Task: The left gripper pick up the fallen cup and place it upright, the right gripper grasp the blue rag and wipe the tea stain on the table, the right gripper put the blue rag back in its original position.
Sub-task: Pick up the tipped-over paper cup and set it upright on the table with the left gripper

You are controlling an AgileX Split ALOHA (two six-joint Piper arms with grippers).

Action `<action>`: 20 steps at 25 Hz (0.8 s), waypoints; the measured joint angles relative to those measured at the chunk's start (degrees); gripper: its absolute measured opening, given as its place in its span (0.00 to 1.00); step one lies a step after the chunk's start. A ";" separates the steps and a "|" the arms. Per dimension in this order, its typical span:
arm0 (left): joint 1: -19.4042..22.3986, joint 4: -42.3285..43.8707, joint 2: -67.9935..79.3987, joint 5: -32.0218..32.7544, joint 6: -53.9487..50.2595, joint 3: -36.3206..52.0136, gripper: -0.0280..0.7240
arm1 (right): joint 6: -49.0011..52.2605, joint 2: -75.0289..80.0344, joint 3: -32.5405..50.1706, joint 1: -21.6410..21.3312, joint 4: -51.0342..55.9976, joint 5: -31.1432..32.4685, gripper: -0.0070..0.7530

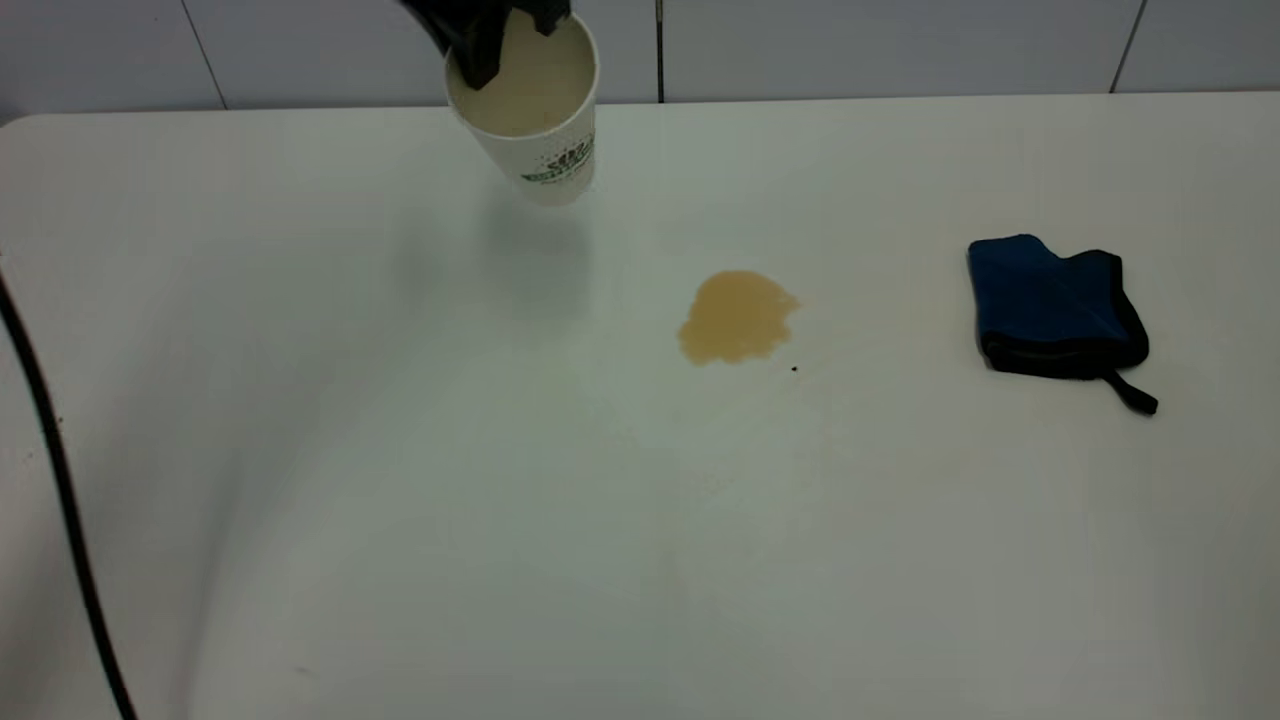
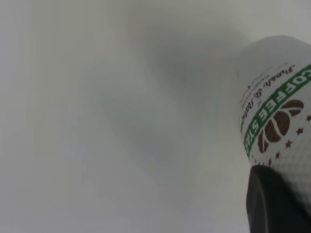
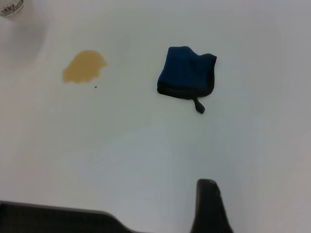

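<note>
White table (image 1: 420, 520), tiled wall (image 1: 850, 45) behind

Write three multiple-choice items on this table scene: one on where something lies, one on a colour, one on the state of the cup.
1. Where does the tea stain lie on the table in the exterior view?
A. Between the cup and the blue rag
B. Right of the blue rag
C. Under the blue rag

2. What colour is the banner on the cup?
A. Red
B. Green
C. Yellow

3. What state is the cup in?
A. Lying on its side on the table
B. Standing free with no gripper near it
C. Held at its rim by the left gripper, mouth up and tilted

Answers: 1 A, the stain sits between the cup and the blue rag. 2 B, the left wrist view shows green lettering. 3 C, a black finger reaches inside the rim and the cup leans.
</note>
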 joint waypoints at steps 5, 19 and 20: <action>6.47 -7.74 1.50 4.04 2.06 0.00 0.05 | 0.00 0.00 0.00 0.00 0.00 0.00 0.74; 8.10 -15.57 8.61 7.31 1.79 0.00 0.05 | 0.00 0.00 0.00 0.00 0.00 0.00 0.74; 8.10 -15.64 8.73 7.31 1.79 -0.07 0.05 | 0.00 0.00 0.00 0.00 0.00 0.00 0.74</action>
